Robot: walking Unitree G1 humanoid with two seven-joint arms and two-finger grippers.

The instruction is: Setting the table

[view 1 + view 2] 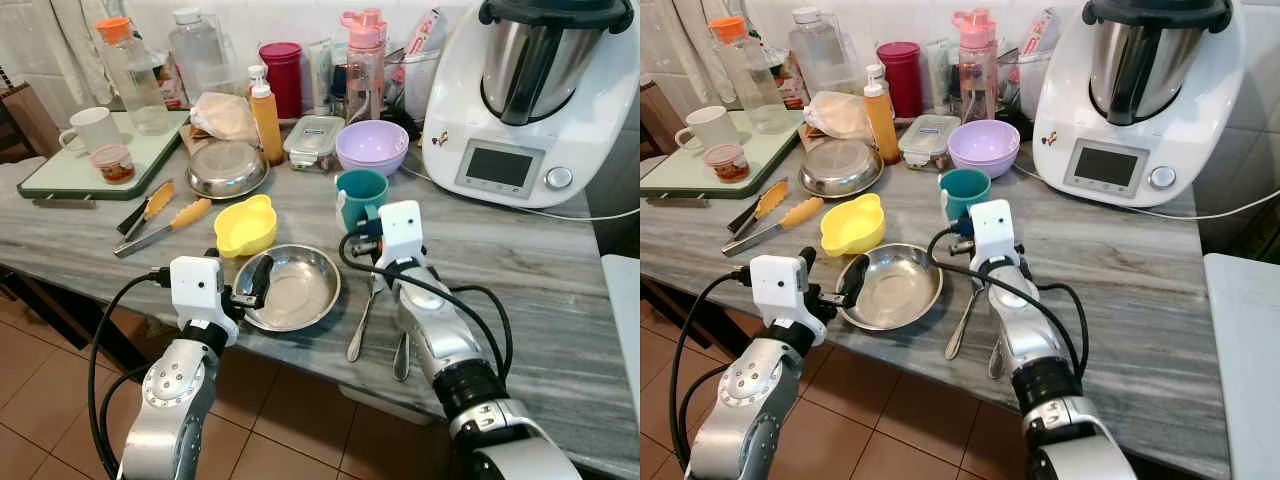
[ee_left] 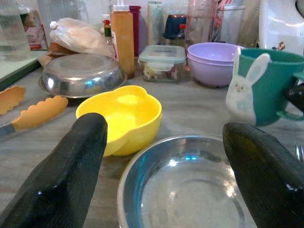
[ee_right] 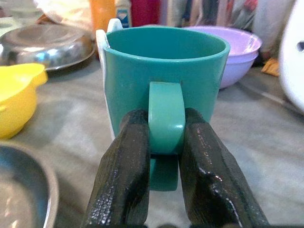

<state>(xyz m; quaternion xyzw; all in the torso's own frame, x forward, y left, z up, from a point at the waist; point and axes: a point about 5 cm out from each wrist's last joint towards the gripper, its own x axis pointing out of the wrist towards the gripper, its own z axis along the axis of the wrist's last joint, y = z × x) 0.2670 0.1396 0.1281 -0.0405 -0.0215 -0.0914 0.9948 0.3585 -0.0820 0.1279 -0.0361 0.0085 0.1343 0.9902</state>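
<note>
While we hold the cup by its handle alone: tipping is our risk, since the pinch sits off to one side.
Right gripper [image 3: 164,142]: fingers pinching the green cup's [image 1: 359,195] handle.
Left gripper [image 2: 166,161]: fingers spread, at the steel bowl's [image 1: 292,290] near rim.
Cup: teal, bunny figure on its side, upright just above the table [image 1: 520,260], behind the steel bowl, near the yellow bowl [image 1: 246,225].

The right gripper [image 3: 164,156] covers the lower part of the teal cup [image 3: 164,71] handle, and its arm hides part of the spoon [image 1: 362,322] lying on the table. The big white kitchen machine [image 1: 525,95] gets chopped off by the top edge. Labels on the bottles [image 1: 130,75] at the back are too small to read.
</note>
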